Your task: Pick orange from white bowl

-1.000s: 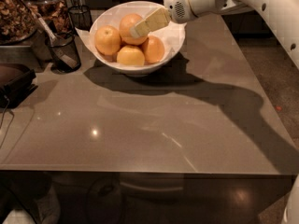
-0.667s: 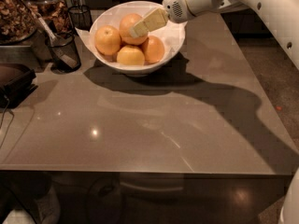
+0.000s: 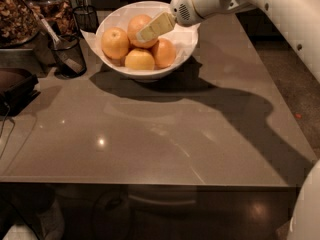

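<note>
Nothing has shifted: end effector (image 3: 143, 34) still over orange (image 3: 135, 24), one of four fruits in bowl (image 3: 186, 40); grip state indiscernible.

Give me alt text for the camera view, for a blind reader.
The robot's hand reaches into the white bowl, over the orange at the back of four fruits. The bowl sits at the far side of a grey counter, beside mesh cups.

Gripper (image 3: 146, 33) reaches in over the bowl (image 3: 184, 43) from its right rim, tip over the orange (image 3: 134, 23) at the bowl's back, three other fruits (image 3: 114, 42) crowding its front.
</note>
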`<act>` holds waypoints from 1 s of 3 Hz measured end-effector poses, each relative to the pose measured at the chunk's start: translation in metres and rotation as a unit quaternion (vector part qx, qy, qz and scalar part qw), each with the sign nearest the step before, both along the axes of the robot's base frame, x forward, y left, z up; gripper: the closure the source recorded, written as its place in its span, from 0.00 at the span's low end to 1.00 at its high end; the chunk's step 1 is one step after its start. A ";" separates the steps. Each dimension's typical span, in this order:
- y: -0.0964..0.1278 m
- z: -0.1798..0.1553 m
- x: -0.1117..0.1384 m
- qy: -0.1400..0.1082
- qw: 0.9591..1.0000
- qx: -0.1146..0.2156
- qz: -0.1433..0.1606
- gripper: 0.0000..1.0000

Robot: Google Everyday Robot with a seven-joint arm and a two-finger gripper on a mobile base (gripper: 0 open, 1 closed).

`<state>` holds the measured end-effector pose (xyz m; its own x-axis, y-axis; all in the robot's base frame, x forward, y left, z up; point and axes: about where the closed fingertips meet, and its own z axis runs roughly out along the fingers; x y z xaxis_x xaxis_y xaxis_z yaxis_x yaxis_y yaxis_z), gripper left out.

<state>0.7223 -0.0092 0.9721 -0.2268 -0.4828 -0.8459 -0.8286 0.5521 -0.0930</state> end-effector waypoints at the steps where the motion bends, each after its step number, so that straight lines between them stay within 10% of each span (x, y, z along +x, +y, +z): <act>1: 0.005 -0.007 0.004 0.008 1.000 -0.005 0.004 0.12; 3: 0.025 -0.022 0.017 0.031 0.999 -0.022 0.025 0.18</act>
